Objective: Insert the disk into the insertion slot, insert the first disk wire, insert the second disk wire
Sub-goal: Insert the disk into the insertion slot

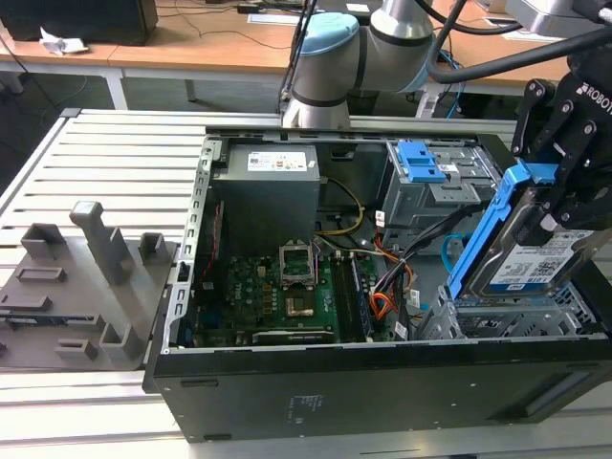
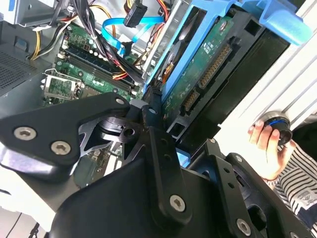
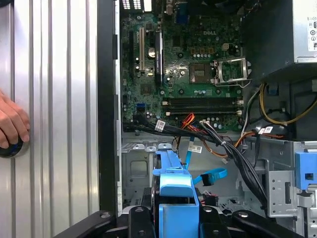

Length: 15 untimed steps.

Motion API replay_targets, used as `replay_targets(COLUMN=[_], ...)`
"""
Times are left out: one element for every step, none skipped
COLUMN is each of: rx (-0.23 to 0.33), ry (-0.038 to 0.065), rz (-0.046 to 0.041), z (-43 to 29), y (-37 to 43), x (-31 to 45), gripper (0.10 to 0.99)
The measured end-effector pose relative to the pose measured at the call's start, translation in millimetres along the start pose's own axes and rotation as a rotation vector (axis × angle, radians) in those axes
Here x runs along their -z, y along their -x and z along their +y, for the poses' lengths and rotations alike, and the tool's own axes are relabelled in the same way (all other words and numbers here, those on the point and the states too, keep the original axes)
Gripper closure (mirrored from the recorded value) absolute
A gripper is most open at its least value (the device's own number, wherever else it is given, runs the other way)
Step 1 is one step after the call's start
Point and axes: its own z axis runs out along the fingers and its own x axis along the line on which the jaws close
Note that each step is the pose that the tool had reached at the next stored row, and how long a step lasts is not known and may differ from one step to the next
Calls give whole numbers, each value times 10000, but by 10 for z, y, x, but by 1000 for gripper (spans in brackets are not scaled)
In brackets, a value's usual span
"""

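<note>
In the exterior view my gripper [image 1: 557, 206] is shut on the disk [image 1: 535, 263], a silver drive with a white label in a blue carrier [image 1: 486, 234]. The disk hangs tilted, its low end just above the insertion slot [image 1: 512, 317], a low perforated grey cage at the case's front corner on the exterior view's right. The second wrist view shows the disk's green circuit side [image 2: 200, 74] between my fingers [image 2: 154, 111]. The second disk wire [image 3: 210, 176], a light-blue flat cable, lies loose beside the bay [image 3: 137, 169]; its dark plug [image 2: 134, 12] hangs free. I cannot tell which lead is the first disk wire.
A taller grey cage with a blue latch [image 1: 421, 161] stands behind the slot. Orange, red and yellow wires [image 1: 384, 304] and black cables [image 3: 233, 153] cross the case beside the motherboard [image 1: 277, 287]. A person's hand [image 3: 11, 124] rests on a dark knob outside the case. A grey fixture plate [image 1: 76, 287] lies at the exterior view's left.
</note>
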Motion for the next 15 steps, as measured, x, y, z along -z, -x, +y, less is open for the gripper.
replay_targets(rx=[0, 1, 0, 0, 0, 1, 1, 1, 1, 0, 1, 1, 1, 1, 1], ry=[0, 0, 0, 1, 0, 0, 1, 0, 0, 0, 0, 0, 1, 0, 0], rz=[-1, -2, -1, 1, 2, 1, 1, 3, 3, 1, 0, 0, 0, -5, 0], z=[-4, -10, -15, -18, -19, -20, -20, -21, -22, -22, -23, -24, -25, -25, -26], y=[5, 11, 17, 19, 19, 19, 19, 19, 19, 19, 19, 19, 20, 19, 19], x=[-6, -15, -26, -41, -55, -65, -79, -95, -111, -126, -136, -158, -185, -203, -217], gripper=[725, 725, 725, 725, 725, 725, 725, 725, 725, 725, 725, 725, 725, 725, 725])
